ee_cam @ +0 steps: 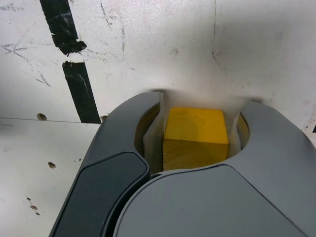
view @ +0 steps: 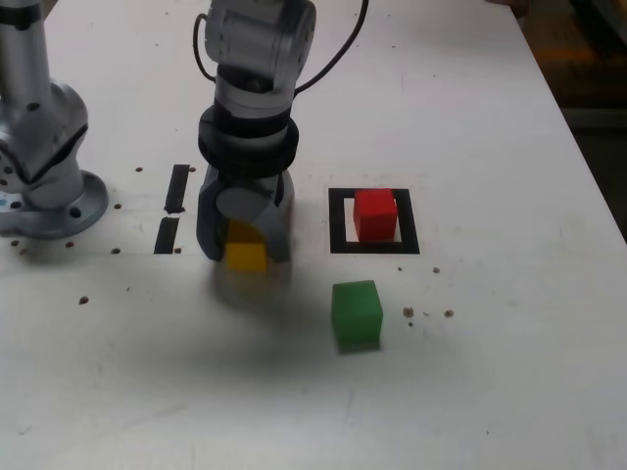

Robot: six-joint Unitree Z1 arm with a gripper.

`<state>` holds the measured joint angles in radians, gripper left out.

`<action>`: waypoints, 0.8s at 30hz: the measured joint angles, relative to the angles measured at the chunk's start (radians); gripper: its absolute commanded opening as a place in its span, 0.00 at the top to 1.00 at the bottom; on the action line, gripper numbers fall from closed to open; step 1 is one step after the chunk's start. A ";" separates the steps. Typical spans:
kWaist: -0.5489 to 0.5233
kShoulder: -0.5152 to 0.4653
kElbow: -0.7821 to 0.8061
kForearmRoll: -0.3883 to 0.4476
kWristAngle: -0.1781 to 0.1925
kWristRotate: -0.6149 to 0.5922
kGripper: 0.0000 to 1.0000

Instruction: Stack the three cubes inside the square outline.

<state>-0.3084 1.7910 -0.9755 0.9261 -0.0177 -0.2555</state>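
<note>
Tool (ee_cam: 205,99) closed, gripping the yellow cube (ee_cam: 195,136) between its fingers. To the exterior view's right of it: red cube (view: 374,215), inside square outline (view: 337,222); green cube (view: 357,313).

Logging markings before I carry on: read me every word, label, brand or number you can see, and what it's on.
None readable.
Red cube, green cube, yellow cube: plain.
Grey tool: no lettering visible.
White table: tape and specks only.
</note>
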 measured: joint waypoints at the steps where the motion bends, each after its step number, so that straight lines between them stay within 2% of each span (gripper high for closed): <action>1: 0.000 0.000 -0.002 0.001 0.000 0.000 0.78; 5: 0.000 0.000 -0.036 0.049 0.006 -0.005 0.81; 9: 0.000 -0.014 -0.145 0.185 0.020 -0.014 0.81; 13: 0.000 -0.014 -0.282 0.326 0.055 -0.018 0.81; 19: 0.021 0.074 -0.479 0.528 0.095 -0.003 0.81; 24: 0.059 0.138 -0.644 0.541 0.105 0.032 0.81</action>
<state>-0.2497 1.9294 -1.6198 1.4674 0.0874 -0.2238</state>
